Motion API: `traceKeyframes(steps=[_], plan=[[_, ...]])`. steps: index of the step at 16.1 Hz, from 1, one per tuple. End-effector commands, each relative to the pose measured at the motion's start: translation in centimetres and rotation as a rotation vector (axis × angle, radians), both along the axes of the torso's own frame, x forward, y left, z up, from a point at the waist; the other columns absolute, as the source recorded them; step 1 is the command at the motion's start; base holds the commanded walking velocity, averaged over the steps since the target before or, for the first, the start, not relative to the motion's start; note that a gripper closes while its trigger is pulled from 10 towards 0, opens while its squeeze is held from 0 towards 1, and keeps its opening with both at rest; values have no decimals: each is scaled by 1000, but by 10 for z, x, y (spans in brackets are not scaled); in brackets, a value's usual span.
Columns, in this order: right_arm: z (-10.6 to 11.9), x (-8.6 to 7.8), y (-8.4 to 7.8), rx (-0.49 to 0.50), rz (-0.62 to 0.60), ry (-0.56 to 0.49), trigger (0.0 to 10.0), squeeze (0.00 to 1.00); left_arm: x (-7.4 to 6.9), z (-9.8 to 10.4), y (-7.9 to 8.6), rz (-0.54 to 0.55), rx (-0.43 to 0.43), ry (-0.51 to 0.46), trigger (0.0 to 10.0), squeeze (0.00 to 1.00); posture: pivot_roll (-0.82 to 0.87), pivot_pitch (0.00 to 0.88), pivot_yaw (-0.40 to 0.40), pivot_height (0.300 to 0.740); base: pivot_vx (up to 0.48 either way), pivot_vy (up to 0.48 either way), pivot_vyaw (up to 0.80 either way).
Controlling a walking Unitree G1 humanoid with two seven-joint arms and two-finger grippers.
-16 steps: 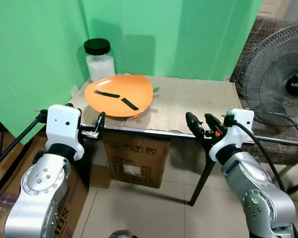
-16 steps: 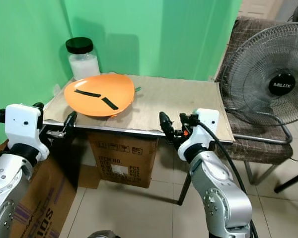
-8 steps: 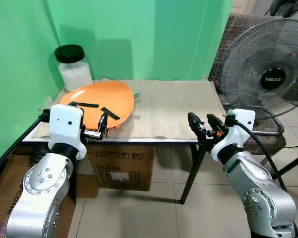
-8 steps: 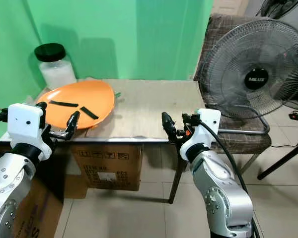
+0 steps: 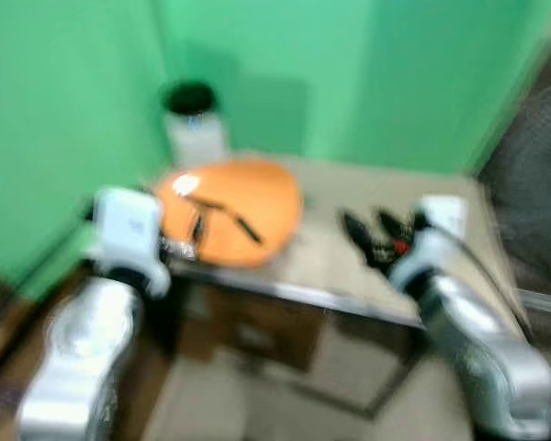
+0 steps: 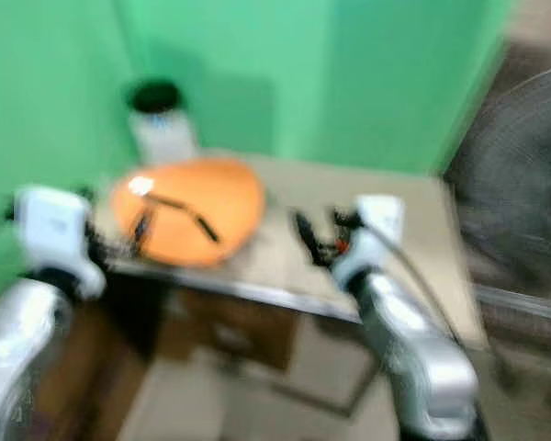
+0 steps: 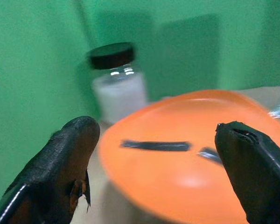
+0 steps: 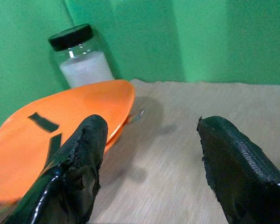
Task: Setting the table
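An orange plate [image 5: 228,211] with two black strips on it lies on the left part of the small table [image 5: 441,220]; the head views are blurred. My left gripper [image 5: 195,230] is open at the plate's near left edge, and the plate [image 7: 191,163] lies between its fingers [image 7: 67,158] in the left wrist view. My right gripper [image 5: 372,234] is open over the table's middle, right of the plate [image 8: 46,140], with nothing between its fingers [image 8: 79,163]. A thin metal utensil [image 8: 136,115] pokes out from under the plate's right edge.
A glass jar [image 5: 193,124] with a black lid and white contents stands at the table's back left corner against the green wall [image 5: 367,73]. A standing fan [image 5: 533,175] is to the right of the table. A cardboard box [image 5: 257,331] sits under the table.
The camera has swung and come closer to the table, so the picture is now blurred. Both grippers now reach over the table's near edge, the left at the plate.
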State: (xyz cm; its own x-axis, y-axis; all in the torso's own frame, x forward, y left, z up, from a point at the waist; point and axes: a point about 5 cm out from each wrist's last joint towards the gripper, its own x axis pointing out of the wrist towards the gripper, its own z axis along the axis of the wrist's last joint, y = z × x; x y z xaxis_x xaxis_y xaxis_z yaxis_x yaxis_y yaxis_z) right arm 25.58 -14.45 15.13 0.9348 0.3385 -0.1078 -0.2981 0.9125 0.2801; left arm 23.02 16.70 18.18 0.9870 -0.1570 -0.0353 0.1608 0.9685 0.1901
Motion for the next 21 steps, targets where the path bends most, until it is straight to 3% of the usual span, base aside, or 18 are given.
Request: traceKeyframes(steps=[1, 5, 9, 11, 12, 13, 14, 19, 20, 21], plan=[[6, 1, 9, 27, 47, -29, 10000, 0, -1, 4, 5, 14, 21, -12, 10000, 0, 106, 0, 8, 740, 322, 0, 800], [17, 9, 1, 45, 7, -85, 10000, 0, 1, 4, 3, -28, 26, -15, 10000, 0, 98, 0, 15, 740, 228, 0, 508], [38, 30, -28, -8, -95, -149, 10000, 0, 10, -6, -9, -185, 53, 32, 10000, 0, 45, 0, 28, 740, 0, 0, 0], [42, 37, -34, -24, -83, -139, 10000, 0, 18, -12, -14, -263, -7, 72, 10000, 0, 29, 0, 32, 740, 0, 0, 0], [39, 44, -41, -49, -107, -113, 10000, 59, 23, -16, -18, -341, -46, 118, 10000, 1000, 6, 0, 44, 740, 0, 0, 0], [39, 45, -42, -54, -115, -111, 10000, 278, 23, -17, -18, -349, -43, 120, 10000, 1000, 6, 0, 44, 740, 0, 0, 0], [35, 52, -48, -77, -133, -86, 10000, 1000, 29, -18, -20, -367, -36, 117, 10000, 1000, -21, 0, 60, 740, 0, 0, 0], [22, 79, -65, -129, -73, 70, 10000, 1000, 47, -21, -28, -488, -41, 145, 10000, 1000, -50, 0, 71, 740, 0, 0, 0], [22, 88, -69, -132, -69, 92, 10000, 1000, 48, -23, -28, -511, -44, 157, 10000, 847, -55, 0, 69, 740, 0, 0, 0], [23, 95, -74, -126, -79, 110, 10000, 1000, 48, -25, -28, -520, -40, 159, 10000, 443, -55, 0, 68, 740, 0, 0, 0]])
